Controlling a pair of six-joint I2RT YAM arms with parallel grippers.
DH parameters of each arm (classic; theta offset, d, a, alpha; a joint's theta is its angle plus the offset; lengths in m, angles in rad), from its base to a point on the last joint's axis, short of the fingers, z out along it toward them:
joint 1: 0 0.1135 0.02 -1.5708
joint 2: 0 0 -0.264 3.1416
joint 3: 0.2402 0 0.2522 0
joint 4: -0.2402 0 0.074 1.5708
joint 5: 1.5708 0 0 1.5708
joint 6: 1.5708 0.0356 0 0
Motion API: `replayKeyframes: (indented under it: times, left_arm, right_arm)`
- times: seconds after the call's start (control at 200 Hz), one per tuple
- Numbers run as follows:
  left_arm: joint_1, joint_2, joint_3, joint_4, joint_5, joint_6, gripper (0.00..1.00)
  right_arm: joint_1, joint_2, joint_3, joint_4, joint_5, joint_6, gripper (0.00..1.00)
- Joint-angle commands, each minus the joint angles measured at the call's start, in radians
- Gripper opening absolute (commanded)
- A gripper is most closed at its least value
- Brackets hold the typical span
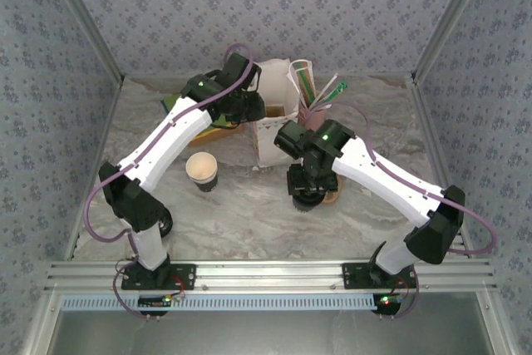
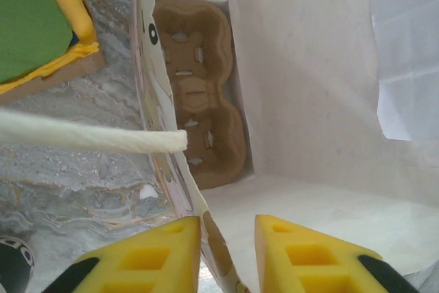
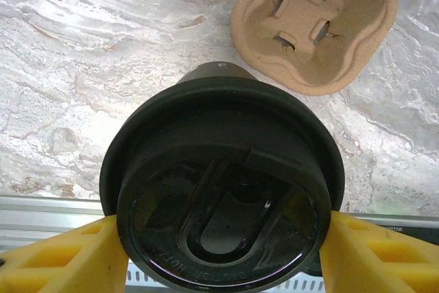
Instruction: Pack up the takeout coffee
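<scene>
the right hand (image 3: 219,255) grips the coffee (image 3: 223,190); the open bag (image 1: 274,135) stands near, at 11 o'clock from it.

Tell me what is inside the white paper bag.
A brown pulp cup carrier lies at the bottom of the white paper bag, its sockets empty. The bag's printed wall hides its left edge, and anything underneath is covered.

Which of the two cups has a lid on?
The dark cup clamped in the right gripper: a black lid caps it. The other cup, standing near the left arm, is open-topped.
</scene>
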Motion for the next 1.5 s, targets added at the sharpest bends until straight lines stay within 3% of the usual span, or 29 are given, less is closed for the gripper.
replayKeyframes:
  times: [0.0,0.095,0.785,1.494]
  left_arm:
    - [-0.013,-0.04,0.01,-0.037,0.019,-0.036,0.21]
    - [-0.022,-0.071,-0.013,-0.032,0.026,-0.063,0.16]
    - [-0.133,-0.321,-0.344,0.023,0.047,-0.305,0.14]
    - [-0.206,-0.385,-0.379,0.094,0.039,-0.408,0.1]
  right_arm:
    - [-0.007,-0.028,-0.013,-0.004,-0.005,-0.018,0.68]
    - [-0.007,-0.032,-0.024,0.003,-0.01,-0.018,0.68]
    - [-0.004,-0.086,-0.082,0.007,-0.014,-0.015,0.68]
    - [0.019,-0.116,-0.11,0.004,-0.019,0.0,0.68]
